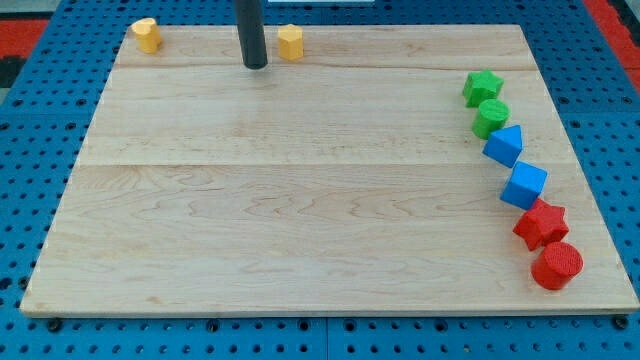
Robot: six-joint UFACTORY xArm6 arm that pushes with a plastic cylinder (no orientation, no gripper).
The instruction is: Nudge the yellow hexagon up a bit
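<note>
The yellow hexagon stands near the board's top edge, a little left of the view's middle. My tip rests on the board just left of the hexagon and slightly below it, apart from it by a small gap. A second yellow block, heart-like in shape, sits at the top left corner.
Down the right side runs a curved line of blocks: a green star, a green round block, a blue triangle-like block, a blue cube, a red star and a red cylinder. The wooden board lies on a blue pegboard.
</note>
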